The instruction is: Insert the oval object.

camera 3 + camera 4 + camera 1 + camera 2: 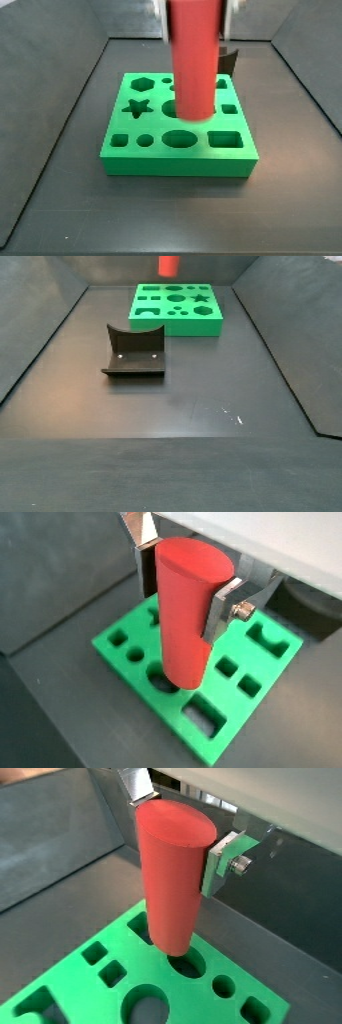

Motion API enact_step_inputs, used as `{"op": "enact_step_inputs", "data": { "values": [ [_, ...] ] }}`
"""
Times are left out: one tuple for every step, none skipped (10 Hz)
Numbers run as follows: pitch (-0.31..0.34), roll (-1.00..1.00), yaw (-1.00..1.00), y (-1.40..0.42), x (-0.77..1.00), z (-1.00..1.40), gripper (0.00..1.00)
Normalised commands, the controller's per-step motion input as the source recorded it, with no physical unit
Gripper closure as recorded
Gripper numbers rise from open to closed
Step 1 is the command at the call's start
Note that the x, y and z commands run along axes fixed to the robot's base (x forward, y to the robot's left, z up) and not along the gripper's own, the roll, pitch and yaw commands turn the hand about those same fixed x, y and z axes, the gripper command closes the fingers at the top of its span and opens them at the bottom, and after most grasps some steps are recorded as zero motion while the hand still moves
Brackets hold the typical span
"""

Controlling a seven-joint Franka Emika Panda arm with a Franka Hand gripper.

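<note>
Oval object [174, 878]: red peg, upright in tool [181, 830], above green block [179, 140].

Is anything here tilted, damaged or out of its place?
Nothing stands out. The gripper holds the oval object roughly upright above the green block, its lower end still in the air. The block lies flat and looks whole. The fixture stands apart on the floor.

In a wrist view, the gripper [183, 574] clasps the oval object [186, 612], a tall smooth red peg, between 2 flat silver fingers [223, 604]. The peg stands nearly upright over a green block [147, 692] with several shaped holes. Its lower end hovers above the block. Dark grey floor [67, 722] surrounds the block.
</note>
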Motion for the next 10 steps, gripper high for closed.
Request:
{"op": "enact_step_inputs", "data": {
  "values": [
    [0.0,0.03,0.03,-0.08,0.01,-0.63,1.0],
    [0.0,0.0,0.06,0.0,0.0,-0.48,1.0],
    [0.0,-0.02,0.05,0.0,-0.04,-0.29,1.0],
    [-0.003,-0.07,0.04,0.0,-0.07,-0.21,1.0],
    [0.0,-0.06,0.0,0.0,-0.13,-0.16,1.0],
    [0.0,0.02,0.0,0.0,-0.27,-0.03,1.0],
    [0.0,0.15,0.0,-0.03,-0.37,0.0,1.0],
    [0.0,0.07,0.0,-0.13,-0.32,-0.02,1.0],
    [0.0,0.04,0.0,-0.13,-0.21,-0.05,1.0],
    [0.0,0.1,0.0,-0.04,0.0,-0.17,1.0]
  ]
}}
